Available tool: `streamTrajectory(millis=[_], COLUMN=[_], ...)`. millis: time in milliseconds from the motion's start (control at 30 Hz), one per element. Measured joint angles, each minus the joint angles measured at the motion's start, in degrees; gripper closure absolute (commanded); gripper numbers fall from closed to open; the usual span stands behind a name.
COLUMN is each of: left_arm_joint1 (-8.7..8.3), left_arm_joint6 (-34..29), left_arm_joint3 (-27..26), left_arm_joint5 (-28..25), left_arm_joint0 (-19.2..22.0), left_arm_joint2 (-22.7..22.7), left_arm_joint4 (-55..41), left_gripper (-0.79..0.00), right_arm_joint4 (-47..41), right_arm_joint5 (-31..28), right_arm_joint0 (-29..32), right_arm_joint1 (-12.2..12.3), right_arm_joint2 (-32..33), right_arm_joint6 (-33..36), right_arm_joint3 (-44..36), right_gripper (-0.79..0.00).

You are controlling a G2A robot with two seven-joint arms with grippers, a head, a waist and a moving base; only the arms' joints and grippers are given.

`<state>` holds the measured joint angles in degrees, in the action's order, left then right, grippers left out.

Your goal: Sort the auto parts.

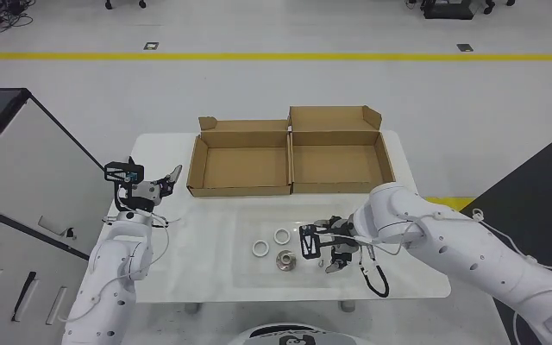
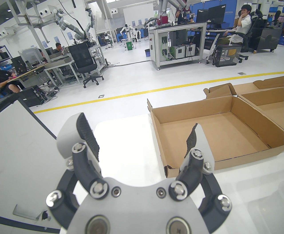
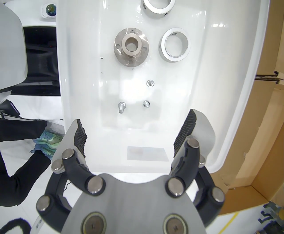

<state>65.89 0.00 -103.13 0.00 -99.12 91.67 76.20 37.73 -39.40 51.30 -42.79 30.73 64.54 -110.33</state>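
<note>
White tray (image 3: pixel 221 93) holds three bolts (image 3: pixel 150 83), two rings (image 3: pixel 175 44), one flange (image 3: pixel 131 47).

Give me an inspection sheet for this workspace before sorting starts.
Surface: white table, carrying a white tray.
Job's things: flange, ring beside it, second ring and three bolts in the tray; left box and right box side by side, open, empty.
Clutter: nothing seen.
Grippers: left gripper open, above the table beside the left box; right gripper open, above the tray near the bolts.
Cables: black cable loop by the right gripper.
Surroundings: yellow floor line beyond the boxes; desks, chairs.
</note>
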Motion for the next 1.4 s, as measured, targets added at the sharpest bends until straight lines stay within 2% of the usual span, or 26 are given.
streamTrajectory(millis=[567, 767, 1000, 1267, 1400], left_arm_joint1=[0.00, 0.00, 0.00, 0.00, 0.00], left_arm_joint6=[0.00, 0.00, 0.00, 0.00, 0.00], left_arm_joint3=[0.00, 0.00, 0.00, 0.00, 0.00], left_arm_joint5=[0.00, 0.00, 0.00, 0.00, 0.00], left_arm_joint0=[0.00, 0.00, 0.00, 0.00, 0.00], left_arm_joint2=[0.00, 0.00, 0.00, 0.00, 0.00], left_arm_joint4=[0.00, 0.00, 0.00, 0.00, 0.00], left_gripper=[-0.785, -0.785, -0.785, -0.785, -0.785], right_arm_joint4=[2.19, 1.99, -3.36, -8.53, -8.27], right_arm_joint5=[0.40, 1.50, 5.66, 8.10, 8.57], right_arm_joint0=[-1.17, -6.01, -14.20, -19.31, -18.65], right_arm_joint1=[-0.36, -1.34, -3.45, -5.65, -6.80], right_arm_joint2=[-1.24, -6.61, -15.68, -21.06, -20.99], right_arm_joint6=[0.76, 1.85, 6.02, 8.45, 8.93], right_arm_joint3=[-1.84, -1.27, 0.77, 3.23, 4.77], right_gripper=[-0.785, -0.785, -0.785, -0.785, -0.686])
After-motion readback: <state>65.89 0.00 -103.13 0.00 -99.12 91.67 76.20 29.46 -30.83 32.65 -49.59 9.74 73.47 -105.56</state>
